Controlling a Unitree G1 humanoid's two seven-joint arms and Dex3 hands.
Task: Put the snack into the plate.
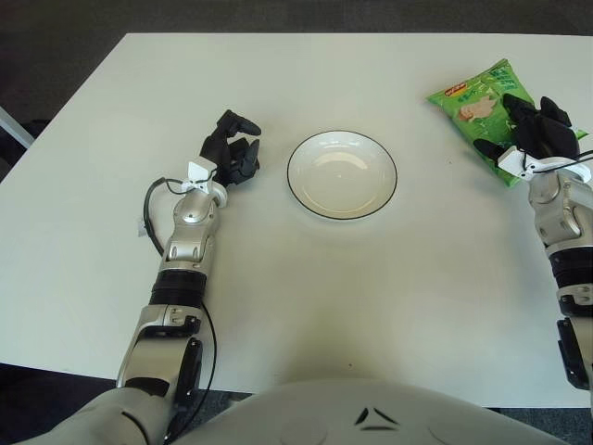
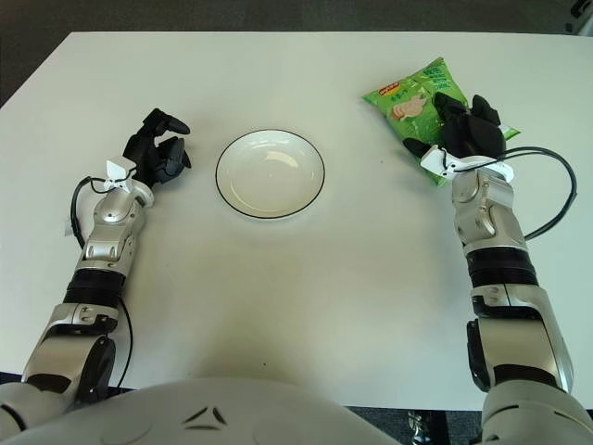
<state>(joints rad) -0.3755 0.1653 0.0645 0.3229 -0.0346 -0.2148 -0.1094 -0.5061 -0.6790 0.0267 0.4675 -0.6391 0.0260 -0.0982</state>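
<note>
Left eye view has the green snack bag lying flat near the far right corner of the white table, well apart from the plate, which sits empty around the middle. Right hand is down on the near end of the bag with its dark fingers spread over it, so it looks like it hasn't got a grip on the bag yet. Left hand shows just to the left of the plate, fingers curled in and holding nothing. Bag is tilted a bit, its printed end pointing toward the plate side.
</note>
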